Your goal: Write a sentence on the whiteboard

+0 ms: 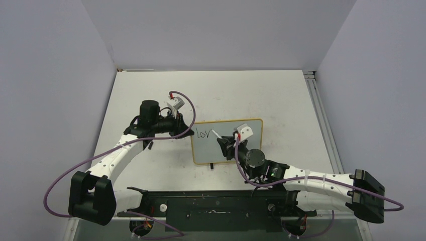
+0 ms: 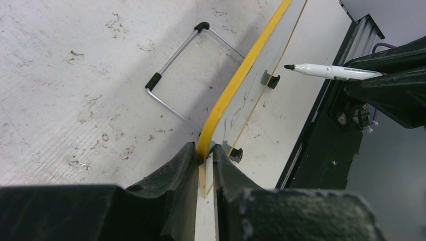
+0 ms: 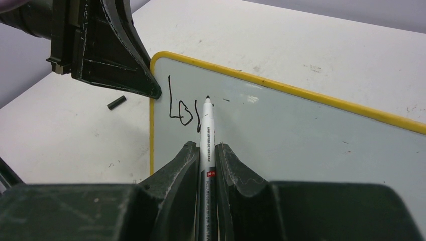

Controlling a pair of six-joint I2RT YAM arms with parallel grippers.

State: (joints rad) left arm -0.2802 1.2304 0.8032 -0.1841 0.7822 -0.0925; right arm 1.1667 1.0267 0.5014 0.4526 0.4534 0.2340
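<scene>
The whiteboard point(image 1: 228, 150), yellow-framed, stands tilted on the table between the arms. Black marker letters "LoV" point(image 1: 202, 133) of the sentence stand at its upper left, and the right wrist view shows "Lo" point(image 3: 180, 108) beside the pen. My left gripper point(image 2: 205, 150) is shut on the board's yellow frame point(image 2: 241, 75) at its left corner. My right gripper point(image 3: 206, 148) is shut on a white marker point(image 3: 206, 125), uncapped. Its black tip sits right of the "o", close over the board; contact cannot be told. From the left wrist the marker point(image 2: 331, 71) points at the board face.
A bent wire stand point(image 2: 186, 75) with black end caps props up the board from behind. A small black cylinder point(image 3: 116, 103) lies left of the board. A black rail point(image 1: 216, 206) runs along the near edge, and a metal rail point(image 1: 321, 120) along the right.
</scene>
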